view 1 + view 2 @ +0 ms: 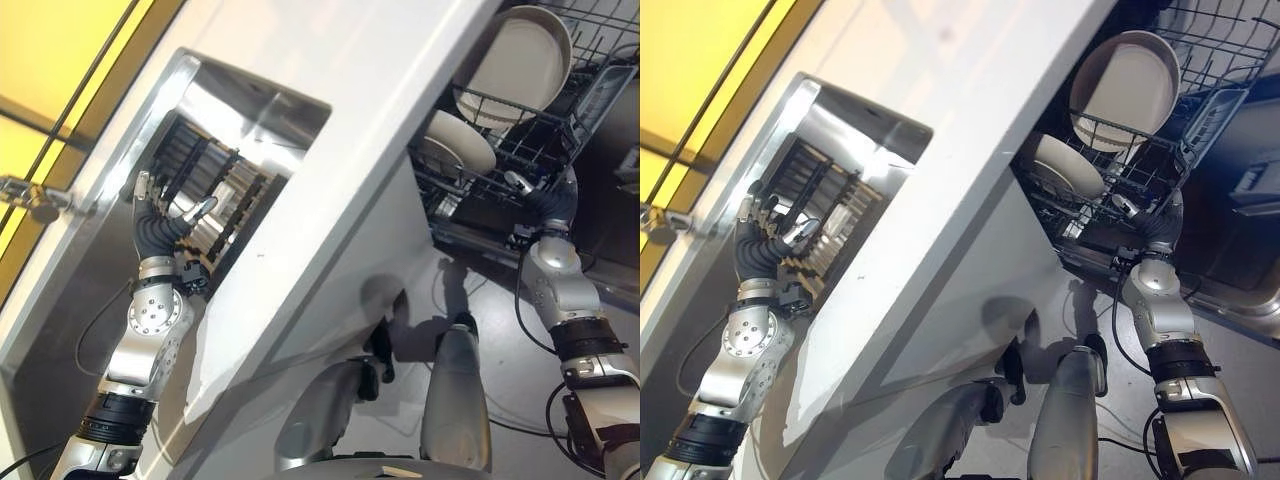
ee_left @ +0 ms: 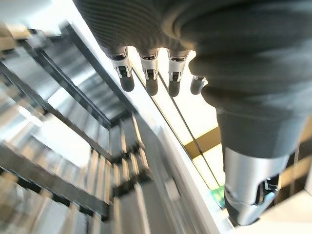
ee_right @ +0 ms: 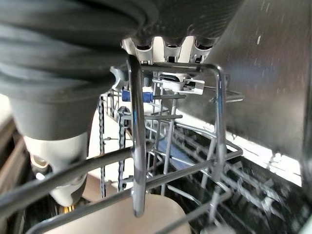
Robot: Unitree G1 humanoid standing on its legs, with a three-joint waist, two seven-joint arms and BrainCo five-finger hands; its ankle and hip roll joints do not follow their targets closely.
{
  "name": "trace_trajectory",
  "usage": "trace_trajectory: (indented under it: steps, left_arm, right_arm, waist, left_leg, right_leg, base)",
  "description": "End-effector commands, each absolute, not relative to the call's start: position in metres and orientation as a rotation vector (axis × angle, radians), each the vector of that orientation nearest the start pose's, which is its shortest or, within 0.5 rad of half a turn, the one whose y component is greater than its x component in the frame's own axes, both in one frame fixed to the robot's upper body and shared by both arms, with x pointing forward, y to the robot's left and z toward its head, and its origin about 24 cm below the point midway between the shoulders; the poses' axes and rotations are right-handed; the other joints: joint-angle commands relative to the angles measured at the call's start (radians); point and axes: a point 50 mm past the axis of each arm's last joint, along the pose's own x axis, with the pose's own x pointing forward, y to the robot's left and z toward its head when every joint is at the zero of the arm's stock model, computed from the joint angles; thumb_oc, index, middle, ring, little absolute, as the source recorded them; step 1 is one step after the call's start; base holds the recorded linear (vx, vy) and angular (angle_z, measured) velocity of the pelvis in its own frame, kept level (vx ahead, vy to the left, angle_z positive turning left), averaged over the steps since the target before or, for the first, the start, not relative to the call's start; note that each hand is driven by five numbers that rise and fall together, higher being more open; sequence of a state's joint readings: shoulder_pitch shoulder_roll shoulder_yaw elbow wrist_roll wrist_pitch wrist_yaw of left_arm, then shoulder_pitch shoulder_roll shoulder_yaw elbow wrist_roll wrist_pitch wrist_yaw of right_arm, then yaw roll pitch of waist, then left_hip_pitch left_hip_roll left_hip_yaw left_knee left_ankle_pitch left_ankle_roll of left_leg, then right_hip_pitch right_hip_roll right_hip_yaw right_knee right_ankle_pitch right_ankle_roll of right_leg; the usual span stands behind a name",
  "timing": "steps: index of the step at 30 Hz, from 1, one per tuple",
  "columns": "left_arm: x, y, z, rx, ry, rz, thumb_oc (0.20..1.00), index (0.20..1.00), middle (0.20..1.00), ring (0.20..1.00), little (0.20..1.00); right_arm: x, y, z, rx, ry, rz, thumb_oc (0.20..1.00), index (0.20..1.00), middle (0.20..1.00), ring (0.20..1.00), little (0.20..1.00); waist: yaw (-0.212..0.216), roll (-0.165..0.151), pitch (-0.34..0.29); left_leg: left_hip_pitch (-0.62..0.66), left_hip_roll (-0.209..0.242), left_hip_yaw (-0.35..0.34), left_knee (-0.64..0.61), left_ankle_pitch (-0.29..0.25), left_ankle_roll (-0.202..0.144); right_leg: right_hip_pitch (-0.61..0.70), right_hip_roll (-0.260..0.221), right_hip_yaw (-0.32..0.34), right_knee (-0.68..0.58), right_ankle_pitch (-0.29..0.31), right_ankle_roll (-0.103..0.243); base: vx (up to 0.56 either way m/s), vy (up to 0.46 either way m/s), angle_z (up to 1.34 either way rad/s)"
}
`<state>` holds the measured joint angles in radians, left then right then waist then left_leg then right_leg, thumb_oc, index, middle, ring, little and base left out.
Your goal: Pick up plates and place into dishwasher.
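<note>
Two cream plates stand in the dishwasher's wire rack (image 1: 548, 138) at the upper right: a large one (image 1: 515, 65) at the back and a smaller one (image 1: 455, 140) in front of it. My right hand (image 1: 548, 203) is at the rack's near edge, just beside the smaller plate; a rack wire (image 3: 138, 146) crosses right in front of it, and a cream plate's rim (image 3: 146, 214) shows below. My left hand (image 1: 160, 228) is raised over the sink (image 1: 250, 120) on the left, open and holding nothing, its fingers (image 2: 151, 80) straight.
A slatted metal drying rack (image 1: 225, 200) lies in the sink below my left hand. The white counter (image 1: 370, 130) runs between the sink and the dishwasher. A tap fitting (image 1: 35, 197) stands at the sink's far left edge.
</note>
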<state>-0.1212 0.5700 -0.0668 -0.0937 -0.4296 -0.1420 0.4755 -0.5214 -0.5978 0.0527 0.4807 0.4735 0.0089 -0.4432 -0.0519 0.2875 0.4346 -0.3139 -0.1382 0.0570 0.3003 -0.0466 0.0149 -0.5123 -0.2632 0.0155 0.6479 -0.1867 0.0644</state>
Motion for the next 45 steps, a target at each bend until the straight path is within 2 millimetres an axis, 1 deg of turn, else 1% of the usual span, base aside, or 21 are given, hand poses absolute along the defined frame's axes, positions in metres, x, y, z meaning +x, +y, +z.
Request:
trace_trajectory:
  steps: [1,3,5,9,16,18,22,27,32,35,38,41,43,44,45]
  left_arm:
    - [0.268,0.246,0.166,0.039,-0.48,0.312,1.0,1.0,1.0,1.0,1.0]
    - [0.269,0.248,0.166,0.041,-0.481,0.305,1.0,1.0,1.0,1.0,1.0]
    - [0.268,0.249,0.165,0.045,-0.483,0.292,1.0,1.0,1.0,1.0,1.0]
    - [0.27,0.251,0.165,0.054,-0.471,0.274,1.0,1.0,1.0,1.0,1.0]
    - [0.273,0.257,0.169,0.085,-0.47,0.251,1.0,1.0,1.0,1.0,1.0]
    - [0.274,0.258,0.17,0.089,-0.471,0.247,1.0,1.0,1.0,1.0,1.0]
    - [0.276,0.257,0.17,0.098,-0.476,0.233,1.0,1.0,1.0,1.0,1.0]
    - [0.279,0.258,0.173,0.107,-0.471,0.223,1.0,1.0,1.0,1.0,1.0]
    - [0.283,0.258,0.177,0.109,-0.48,0.231,1.0,1.0,1.0,1.0,1.0]
    - [0.284,0.258,0.179,0.112,-0.489,0.236,1.0,1.0,1.0,1.0,1.0]
    - [0.285,0.256,0.181,0.121,-0.489,0.241,1.0,1.0,1.0,1.0,1.0]
    - [0.286,0.255,0.18,0.134,-0.478,0.238,1.0,1.0,1.0,1.0,1.0]
    - [0.285,0.253,0.176,0.146,-0.463,0.226,1.0,1.0,1.0,1.0,1.0]
    - [0.285,0.252,0.175,0.15,-0.457,0.224,1.0,1.0,1.0,1.0,1.0]
    - [0.284,0.252,0.173,0.155,-0.447,0.216,1.0,1.0,1.0,1.0,1.0]
  right_arm:
    - [0.375,-0.193,0.226,-0.108,-0.421,-0.16,1.0,1.0,1.0,1.0,1.0]
    - [0.378,-0.185,0.229,-0.109,-0.429,-0.13,1.0,1.0,1.0,1.0,1.0]
    - [0.381,-0.175,0.231,-0.115,-0.43,-0.094,1.0,1.0,1.0,1.0,1.0]
    - [0.386,-0.167,0.23,-0.106,-0.418,-0.062,1.0,1.0,1.0,1.0,1.0]
    - [0.389,-0.155,0.232,-0.067,-0.434,-0.017,1.0,1.0,1.0,1.0,1.0]
    - [0.389,-0.154,0.231,-0.065,-0.436,-0.022,1.0,1.0,1.0,1.0,1.0]
    - [0.39,-0.158,0.229,-0.069,-0.435,-0.058,1.0,1.0,1.0,1.0,1.0]
    - [0.387,-0.171,0.221,-0.031,-0.414,-0.147,1.0,1.0,1.0,1.0,1.0]
    - [0.384,-0.192,0.199,-0.037,-0.326,-0.292,1.0,1.0,1.0,1.0,1.0]
    - [0.377,-0.202,0.181,-0.076,-0.28,-0.383,1.0,1.0,1.0,1.0,1.0]
    - [0.368,-0.211,0.164,-0.107,-0.231,-0.472,1.0,1.0,1.0,1.0,1.0]
    - [0.355,-0.222,0.143,-0.136,-0.177,-0.552,1.0,1.0,1.0,1.0,1.0]
    - [0.341,-0.235,0.125,-0.167,-0.135,-0.596,1.0,1.0,1.0,1.0,1.0]
    - [0.337,-0.238,0.121,-0.167,-0.126,-0.602,1.0,1.0,1.0,1.0,1.0]
    - [0.33,-0.243,0.113,-0.159,-0.11,-0.626,1.0,1.0,1.0,1.0,1.0]
  waist:
    - [0.099,0.039,0.022]
    - [0.11,0.036,0.016]
    - [0.13,0.03,0.001]
    - [0.152,0.021,-0.017]
    - [0.18,-0.002,-0.034]
    - [0.181,-0.005,-0.037]
    - [0.179,-0.014,-0.043]
    - [0.158,-0.029,-0.044]
    - [0.124,-0.043,-0.046]
    - [0.103,-0.061,-0.052]
    - [0.082,-0.087,-0.062]
    - [0.058,-0.118,-0.082]
    - [0.042,-0.145,-0.104]
    - [0.041,-0.152,-0.11]
    - [0.036,-0.166,-0.123]
  left_leg:
    - [-0.038,-0.031,-0.031,0.184,-0.124,-0.037]
    - [-0.029,-0.034,-0.04,0.17,-0.119,-0.036]
    - [-0.009,-0.036,-0.055,0.142,-0.113,-0.034]
    - [0.017,-0.037,-0.074,0.119,-0.107,-0.029]
    - [0.029,-0.034,-0.095,0.128,-0.114,-0.025]
    - [0.032,-0.034,-0.096,0.129,-0.116,-0.025]
    - [0.033,-0.032,-0.095,0.139,-0.123,-0.022]
    - [0.036,-0.025,-0.086,0.149,-0.133,-0.018]
    - [0.043,-0.015,-0.072,0.146,-0.139,-0.011]
    - [0.055,-0.008,-0.062,0.143,-0.147,-0.004]
    - [0.067,-0.001,-0.051,0.149,-0.161,0.003]
    - [0.088,0.011,-0.036,0.151,-0.175,0.01]
    - [0.109,0.018,-0.028,0.15,-0.186,0.018]
    - [0.116,0.02,-0.026,0.149,-0.189,0.02]
    - [0.128,0.023,-0.023,0.145,-0.194,0.024]
  right_leg:
    - [0.129,-0.098,0.034,-0.319,0.21,0.044]
    - [0.145,-0.104,0.02,-0.337,0.22,0.047]
    - [0.179,-0.113,0.002,-0.378,0.233,0.051]
    - [0.221,-0.119,-0.022,-0.414,0.25,0.053]
    - [0.269,-0.121,-0.061,-0.437,0.264,0.048]
    - [0.277,-0.122,-0.066,-0.444,0.268,0.048]
    - [0.288,-0.12,-0.071,-0.453,0.276,0.046]
    - [0.29,-0.112,-0.061,-0.456,0.284,0.044]
    - [0.288,-0.095,-0.037,-0.475,0.294,0.042]
    - [0.294,-0.084,-0.023,-0.491,0.303,0.041]
    - [0.304,-0.071,-0.008,-0.503,0.311,0.042]
    - [0.319,-0.059,0.01,-0.516,0.32,0.044]
    - [0.335,-0.051,0.024,-0.525,0.329,0.049]
    - [0.341,-0.05,0.027,-0.529,0.331,0.05]
    - [0.349,-0.048,0.031,-0.533,0.336,0.055]
  base:
    - [0.03,-0.017,0.26]
    - [0.04,-0.006,0.28]
    - [0.05,0.002,0.24]
    - [0.05,-0.018,0.14]
    - [0.02,-0.069,0.12]
    - [0.0,-0.058,0.1]
    - [-0.01,-0.041,0.05]
    - [-0.03,-0.033,0.01]
    - [-0.09,-0.019,0.0]
    - [-0.08,-0.016,-0.07]
    - [-0.06,-0.033,-0.16]
    - [-0.03,-0.024,-0.2]
    - [-0.01,-0.02,-0.26]
    - [-0.01,-0.033,-0.41]
    - [0.01,-0.031,-0.4]
